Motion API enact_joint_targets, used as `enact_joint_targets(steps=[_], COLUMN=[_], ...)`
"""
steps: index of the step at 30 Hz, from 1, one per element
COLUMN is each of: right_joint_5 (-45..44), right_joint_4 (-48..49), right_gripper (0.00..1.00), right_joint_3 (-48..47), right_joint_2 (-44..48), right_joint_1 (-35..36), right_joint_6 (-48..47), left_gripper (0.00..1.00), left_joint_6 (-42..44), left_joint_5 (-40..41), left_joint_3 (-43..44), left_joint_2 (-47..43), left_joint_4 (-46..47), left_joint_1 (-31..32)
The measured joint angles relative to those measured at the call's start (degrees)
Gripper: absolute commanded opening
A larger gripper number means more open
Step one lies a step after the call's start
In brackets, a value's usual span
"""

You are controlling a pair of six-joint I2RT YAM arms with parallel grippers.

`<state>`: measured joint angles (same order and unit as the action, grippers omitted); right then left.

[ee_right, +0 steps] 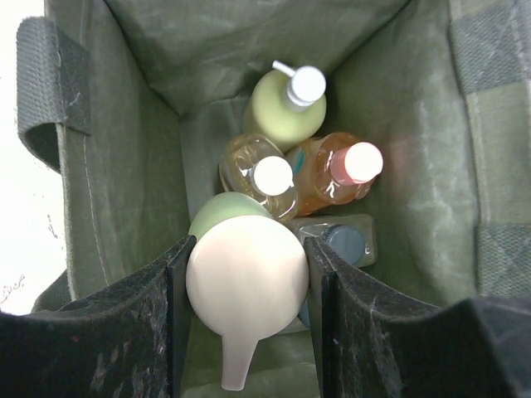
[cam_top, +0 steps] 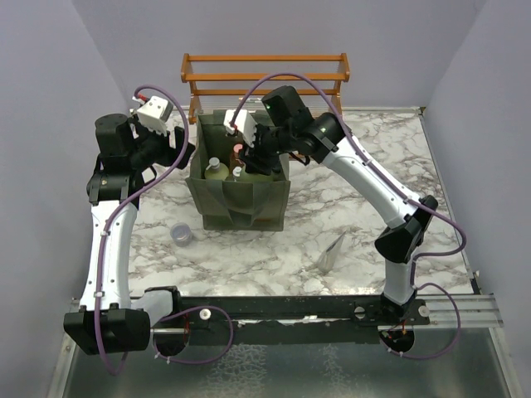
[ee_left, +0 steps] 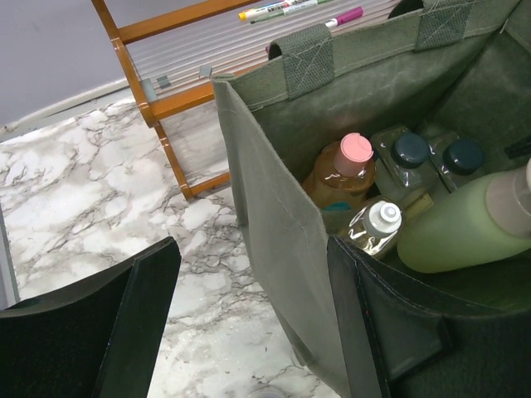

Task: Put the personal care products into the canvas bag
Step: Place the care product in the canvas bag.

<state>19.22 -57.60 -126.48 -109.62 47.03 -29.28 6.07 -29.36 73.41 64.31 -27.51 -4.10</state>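
The left gripper (ee_left: pixel 249 246) stands at the left wall of the bag (cam_top: pixel 241 201) with its black fingers apart. Both fingers are outside the bag, and none of the soft olive canvas passes between them. Near the bag's left front corner a small lavender cup (cam_top: pixel 181 235) sits upright on the marbled table (cam_top: pixel 365 166).

The bag is boxy and open-mouthed, with webbing straps stitched to its rim. It stands mid-table in front of a slatted wooden rack (cam_top: pixel 265 79) that carries thin pens (ee_left: pixel 286 8).

Inside it, bottles are packed caps up, their long axes roughly vertical:
- a green bottle (ee_right: pixel 286 112) with a white pump;
- an amber bottle (ee_right: pixel 261 174) of see-through plastic with a white cap;
- an orange bottle (ee_right: pixel 340 170) with a smooth pink cap;
- a clear bottle (ee_right: pixel 344 240) with a dark cap.

The right gripper (ee_right: pixel 248 242) reaches down into the bag's mouth from the right. Its fingers are clamped on either side of the broad cream head of a pump bottle (ee_right: pixel 246 278). That bottle is tilted well over within the bag's walls, its long axis in line with the gripper. Its rounded pale green body is below the head, and its flat spout points back toward the wrist. Whether its base rests on the bag's floor cannot be told.

Well apart to the right of the bag, a pouch (cam_top: pixel 333 251) lies on the table. It is grey, slim and tapered, and its long axis slants from near-left to far-right.
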Motion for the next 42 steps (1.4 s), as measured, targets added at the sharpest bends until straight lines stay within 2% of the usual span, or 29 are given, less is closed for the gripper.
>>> enact_joint_targets(steps=[18,30,42], right_joint_5=[-0.50,-2.12,-3.85], right_joint_4=[-1.57,-3.78,-5.81], right_gripper=[0.02,0.02,0.07], right_joint_3=[-0.02,-0.02,-0.24], right_joint_2=[-1.40,-8.24,-9.14], right_joint_1=[0.00,0.00,0.00], right_joint_6=[-0.66,-2.62,-3.65], left_gripper=[0.74,0.74,0.74], left_joint_6=[0.57,1.25,1.44], left_joint_5=[0.00,0.00,0.07], left_joint_3=[-0.26,-0.94,-1.57], left_joint_2=[-0.28,-0.79,-1.38], left_joint_4=[0.00,0.00,0.02], left_joint_1=[0.00,0.00,0.00])
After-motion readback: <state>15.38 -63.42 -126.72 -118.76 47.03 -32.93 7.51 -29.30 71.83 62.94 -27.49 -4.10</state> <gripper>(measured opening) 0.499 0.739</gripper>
